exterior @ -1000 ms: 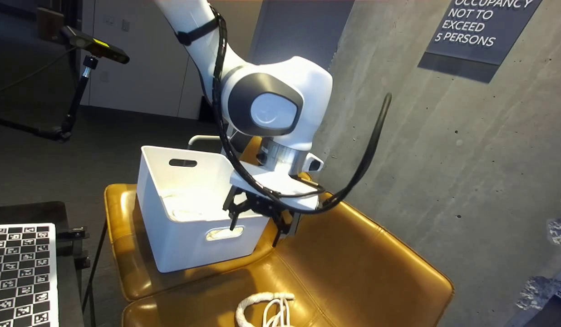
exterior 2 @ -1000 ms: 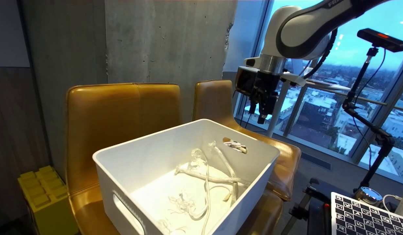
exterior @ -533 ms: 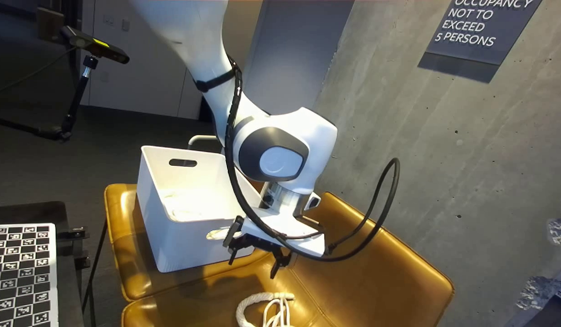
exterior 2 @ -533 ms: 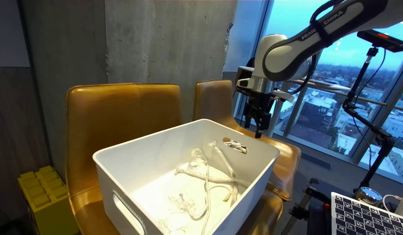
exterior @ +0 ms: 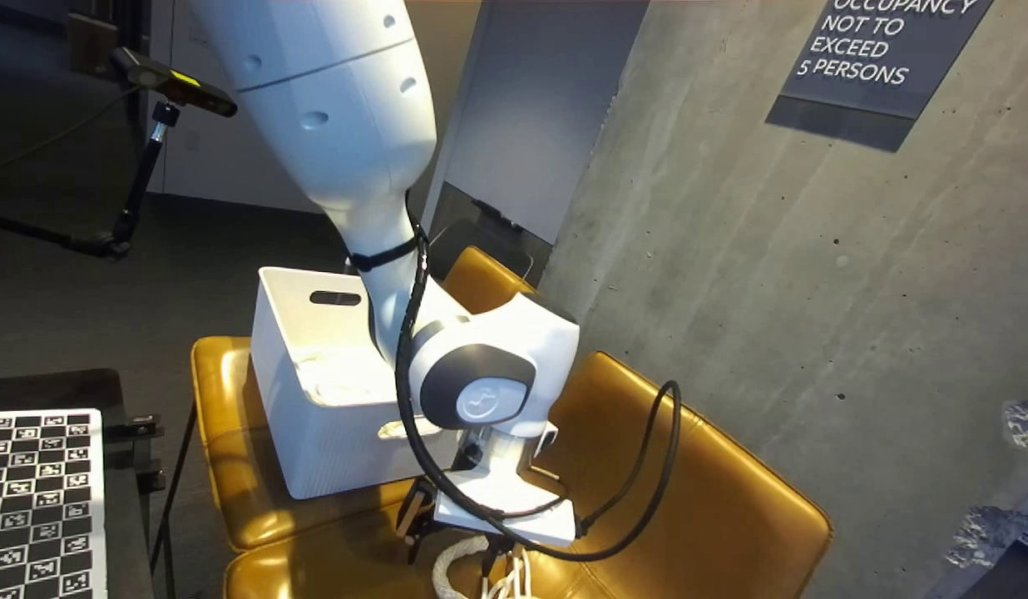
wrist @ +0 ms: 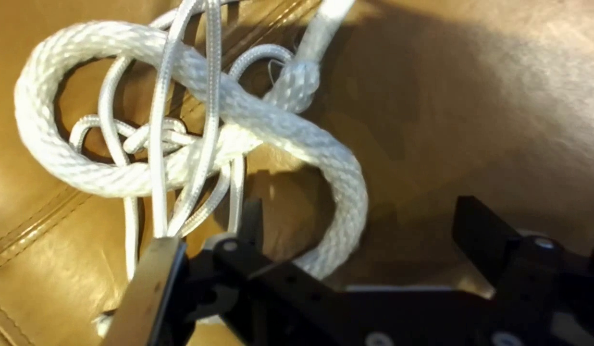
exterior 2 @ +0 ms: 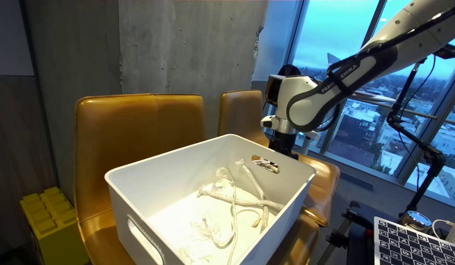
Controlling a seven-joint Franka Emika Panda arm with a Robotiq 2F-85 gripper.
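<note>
The fingers (wrist: pixel 479 235) are pointing down and standing wide apart, gripping nothing. In the wrist view a curving end of the thick white rope (wrist: pixel 278 124) is running through the gap between them, nearer one side than the other; whether either is touching it, I cannot tell.

The rope is lying on the brown chair seat (wrist: pixel 422 120) in loose, crossing loops. The seat is carrying its weight, and the rope's own thickness is probably keeping those bends wide instead of letting them fold flat. Thin white cords (wrist: pixel 213 62) are draping over and under it, likely binding the pile a little, and one is forming a knot (wrist: pixel 143 139) inside the big loop.

On the neighbouring chair (exterior: pixel 223 433), just beside, a white bin (exterior: pixel 348 457) is standing upright. In an exterior view its walls are corralling rope pieces (exterior 2: pixel 231 200) and frayed tangles (exterior 2: pixel 209 230).

The leather is shining, with stitched seams crossing it. A concrete wall (exterior: pixel 813 291) is rising behind, an occupancy sign (exterior: pixel 863 58) showing high on it. Tall windows (exterior 2: pixel 334 40) are looking out over buildings (exterior 2: pixel 363 114). A camera (exterior: pixel 177 83) is perching on a jointed stand (exterior: pixel 144 170), a checkered board (exterior: pixel 40 507) is lying off to one side, and a yellow, blocky box (exterior 2: pixel 50 224) is sitting beside a chair.
</note>
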